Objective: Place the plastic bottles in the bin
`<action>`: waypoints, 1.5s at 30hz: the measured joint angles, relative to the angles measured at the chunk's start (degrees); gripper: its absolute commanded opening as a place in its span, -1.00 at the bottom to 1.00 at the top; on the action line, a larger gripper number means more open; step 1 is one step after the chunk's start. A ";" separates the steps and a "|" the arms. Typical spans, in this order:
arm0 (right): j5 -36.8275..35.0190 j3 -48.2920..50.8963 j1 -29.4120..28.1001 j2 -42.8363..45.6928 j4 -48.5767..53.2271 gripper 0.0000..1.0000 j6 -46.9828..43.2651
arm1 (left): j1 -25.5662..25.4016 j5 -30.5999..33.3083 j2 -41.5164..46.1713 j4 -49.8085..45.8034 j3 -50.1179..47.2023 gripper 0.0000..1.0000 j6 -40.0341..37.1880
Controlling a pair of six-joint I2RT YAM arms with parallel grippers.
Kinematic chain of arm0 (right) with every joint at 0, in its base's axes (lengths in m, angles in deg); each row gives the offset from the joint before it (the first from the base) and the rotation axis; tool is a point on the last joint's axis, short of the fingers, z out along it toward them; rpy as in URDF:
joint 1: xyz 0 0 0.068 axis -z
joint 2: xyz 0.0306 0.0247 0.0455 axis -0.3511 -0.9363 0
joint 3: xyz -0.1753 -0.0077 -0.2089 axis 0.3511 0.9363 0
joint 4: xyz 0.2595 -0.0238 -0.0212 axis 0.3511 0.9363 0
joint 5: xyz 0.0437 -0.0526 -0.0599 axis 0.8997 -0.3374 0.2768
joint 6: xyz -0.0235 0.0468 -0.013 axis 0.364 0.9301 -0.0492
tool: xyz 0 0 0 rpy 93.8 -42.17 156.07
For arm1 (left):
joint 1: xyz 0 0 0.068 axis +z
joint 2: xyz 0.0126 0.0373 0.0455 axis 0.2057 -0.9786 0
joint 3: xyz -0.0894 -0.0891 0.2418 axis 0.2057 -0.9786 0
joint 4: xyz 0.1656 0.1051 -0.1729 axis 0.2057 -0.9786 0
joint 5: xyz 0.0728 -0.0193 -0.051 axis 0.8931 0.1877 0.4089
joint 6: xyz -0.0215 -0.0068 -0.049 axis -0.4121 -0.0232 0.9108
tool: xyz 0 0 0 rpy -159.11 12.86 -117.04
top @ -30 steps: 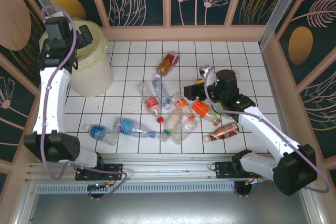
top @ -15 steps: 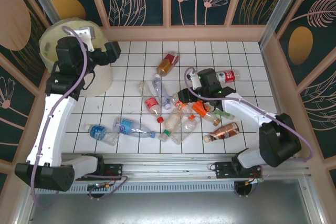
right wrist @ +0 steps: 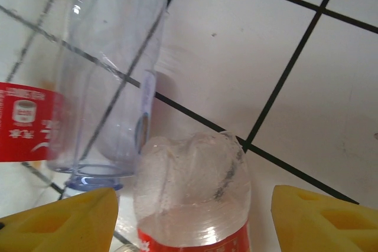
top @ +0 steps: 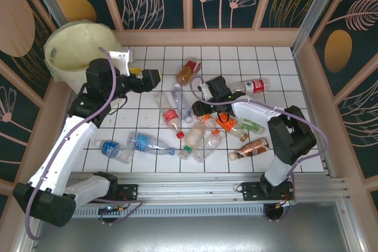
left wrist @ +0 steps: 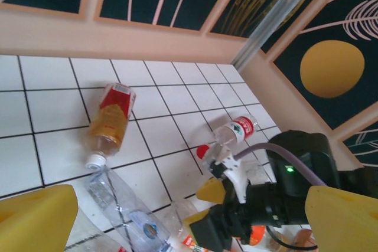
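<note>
The bin (top: 75,52), a pale cream bucket with a bag liner, stands at the back left. Several plastic bottles lie on the white tiles: an amber one (top: 188,72), a red-labelled one (top: 248,85), and a pile (top: 204,129) in the middle. My right gripper (top: 198,109) is low over the pile's left end. Its yellow fingers (right wrist: 59,219) stand open on either side of a clear bottle with a red label (right wrist: 192,187), not gripping it. My left gripper (top: 151,77) hangs open and empty right of the bin, above the tiles.
Two blue-labelled bottles (top: 142,143) lie near the front left and an amber one (top: 251,147) at the front right. Wooden walls (top: 207,36) close in the tiled floor. In the left wrist view the right arm (left wrist: 295,175) sits close ahead, beside the amber bottle (left wrist: 109,119).
My left arm has swung from over the bin down and right, out over the tiles. My right gripper has come down lower over the pile of bottles.
</note>
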 measured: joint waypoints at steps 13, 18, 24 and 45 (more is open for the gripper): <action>-1.53 -1.97 -0.15 -5.62 0.76 0.39 -1.33 | -0.35 -2.10 -0.68 5.07 -1.90 0.97 1.49; -1.11 -2.62 -0.15 -7.06 0.74 0.37 -1.68 | -0.35 -2.08 -0.96 5.57 -1.90 0.97 1.68; -0.28 -3.85 -0.15 -8.52 0.74 0.28 -1.75 | -0.35 -2.08 -0.98 5.84 -2.14 0.97 2.10; 1.53 -7.19 0.90 -8.92 -1.60 -0.02 -2.32 | -0.35 -3.67 -4.00 9.22 -4.81 0.97 3.45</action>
